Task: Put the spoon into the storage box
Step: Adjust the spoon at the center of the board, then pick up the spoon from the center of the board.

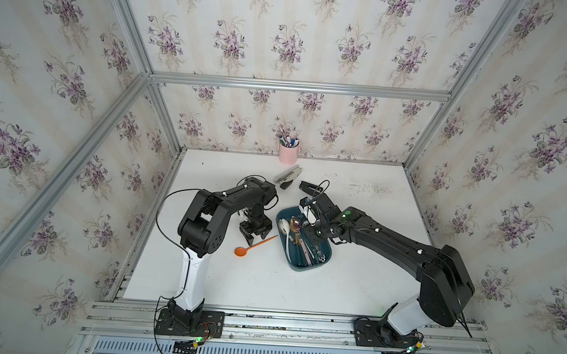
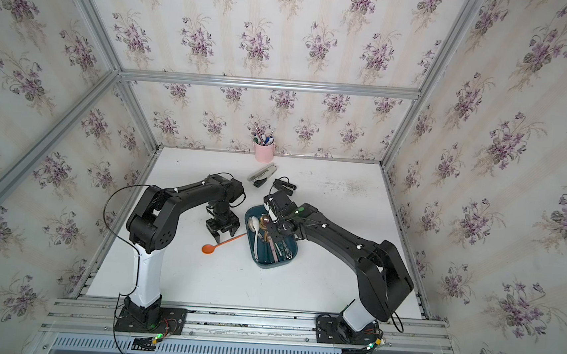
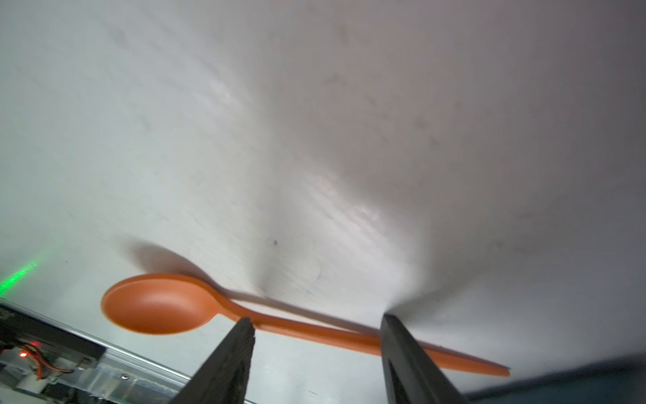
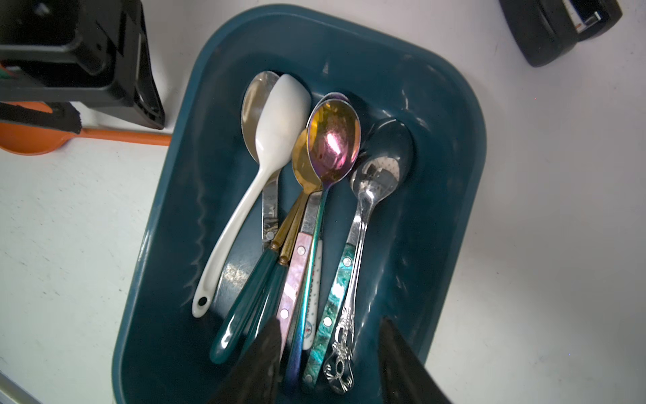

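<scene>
The spoon (image 1: 255, 244) is orange plastic. It lies flat on the white worktop (image 1: 232, 284), outside the storage box (image 1: 304, 268) and on its left side. In both top views its bowl points near-left. Its handle runs far-right, and the handle tip reaches the left wall of the box. Contact between tip and wall cannot be confirmed.

The left hand (image 1: 257, 238) points down over the spoon handle. In the left wrist view its fingers (image 3: 230, 356) stand partly apart, with bare worktop showing between them. Both fingertips overlap the line of the handle, so the gap runs roughly along the handle rather than across it. Nothing is clamped. Whether either fingertip touches the spoon cannot be told.

The right hand (image 4: 330, 323) hangs over the storage box. Its fingers stand partly apart above the handle ends of the cutlery inside, and it holds nothing.

The storage box is a dark teal tub and sits right of centre on the worktop. It contains several spoons, including a white spoon (image 4: 276, 126) and an iridescent spoon (image 4: 334, 140), with their bowls towards the far-left end.

Far of the box lie a grey stapler (image 1: 288, 176) and a black desk tool (image 1: 310, 187). A pink cup (image 1: 288, 154) of pens stands against the far wall.
</scene>
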Controlling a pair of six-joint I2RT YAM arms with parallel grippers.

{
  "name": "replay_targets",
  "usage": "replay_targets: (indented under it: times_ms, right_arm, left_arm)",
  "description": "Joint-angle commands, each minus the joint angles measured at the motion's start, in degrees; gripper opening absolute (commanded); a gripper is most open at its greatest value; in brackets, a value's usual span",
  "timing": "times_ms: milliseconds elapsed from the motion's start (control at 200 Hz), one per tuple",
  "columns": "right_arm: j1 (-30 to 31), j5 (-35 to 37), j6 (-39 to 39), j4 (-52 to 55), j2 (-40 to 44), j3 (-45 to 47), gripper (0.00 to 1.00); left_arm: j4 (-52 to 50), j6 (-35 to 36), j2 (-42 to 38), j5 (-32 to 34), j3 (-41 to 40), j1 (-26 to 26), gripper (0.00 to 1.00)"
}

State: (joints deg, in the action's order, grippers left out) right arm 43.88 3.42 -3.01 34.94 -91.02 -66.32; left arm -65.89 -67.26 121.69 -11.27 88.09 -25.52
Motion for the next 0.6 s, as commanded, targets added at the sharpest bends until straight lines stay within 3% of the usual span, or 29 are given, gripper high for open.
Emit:
replay_targets:
  times_ms: [0,145,265,455,525,555,594]
  right_arm:
    - [-0.02,0.40,-0.54,-0.35,-0.71,-0.91,0.47]
    - [-0.02,0.58,-1.37,-0.42,-1.03,-1.38,0.47]
    - [-0.02,0.22,-1.99,-0.69,-1.39,-1.57,0.47]
    - [0.00,-0.26,-2.42,-0.82,-1.41,-1.39,0.47]
    - [-0.02,-0.17,-2.20,-0.75,-1.10,-1.14,0.47]
    - [-0.02,-0.16,-2.02,-0.70,-0.89,-0.93,0.47]
    - [-0.02,-0.05,-1.77,-0.71,-0.74,-0.53,0.47]
  left_arm:
    - [-4.21,7.39,2.45,9.54,1.87,0.21,0.61]
    - [-6.29,9.95,2.68,11.62,3.34,0.36,0.61]
    - [-2.72,8.43,-0.40,8.82,1.69,0.89,0.64]
    - [3.84,0.10,-8.96,5.87,-1.04,1.53,0.80]
    - [6.48,-5.69,-12.53,5.18,-3.76,1.27,0.89]
    - [8.71,-8.35,-14.20,4.46,-5.63,1.12,0.99]
    - [11.99,-12.61,-16.40,4.08,-8.67,0.71,1.00]
